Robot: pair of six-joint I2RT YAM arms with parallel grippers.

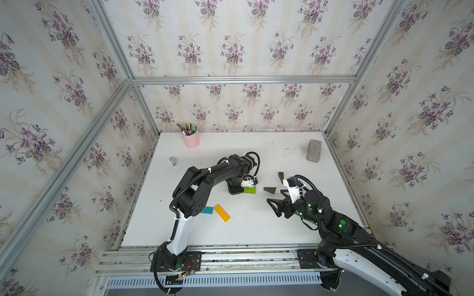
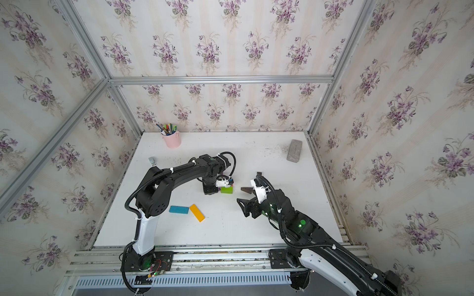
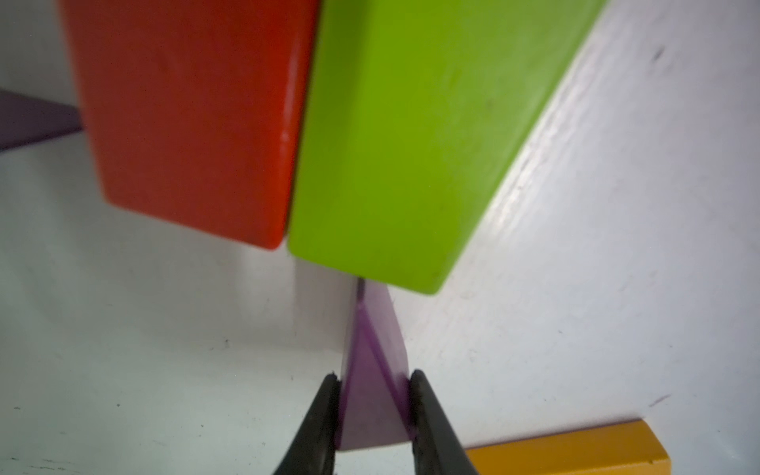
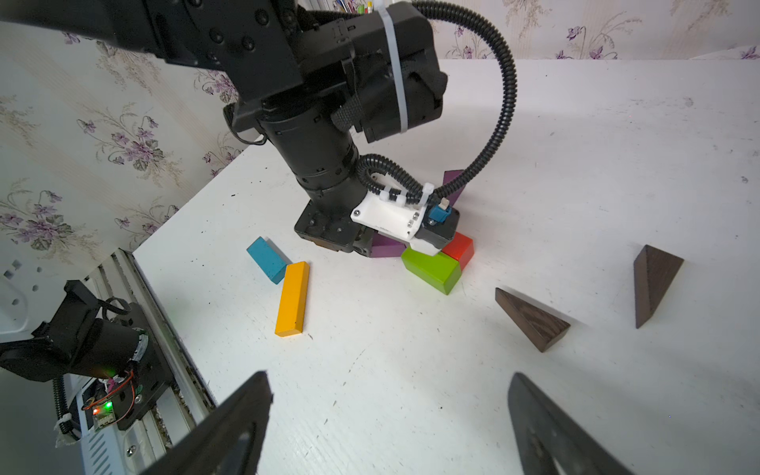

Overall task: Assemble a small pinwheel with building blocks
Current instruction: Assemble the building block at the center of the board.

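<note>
Nearest the front rail, the right hand [image 4: 388,373] hovers above the bare worktop [image 1: 243,230] with its fingers spread wide and nothing between them. Across from it on the robot's left, the yellow bar [image 4: 293,298] and blue bar [image 4: 267,260] lie flat, set at an angle to each other with their ends just beside one another. Further in, near the middle of the worktop, the left hand [image 3: 374,375] points down and pinches a purple wedge [image 3: 372,329] by its broad end. The wedge's thin tip reaches the end of the green bar [image 3: 411,144] and seems to touch it. The green bar lies flush against the red bar [image 3: 193,115], long sides together. A second purple wedge [image 4: 452,181] sits on the far side of that pair, mostly hidden by the left arm's cable. To the robot's right of the green bar, two brown wedges lie apart from everything else, one [image 4: 530,318] closer to the bars and the other [image 4: 654,279] further out. Toward the back wall are a small grey object [image 1: 173,161], a grey slab [image 1: 313,150] and a pink cup of pens [image 1: 190,139].
</note>
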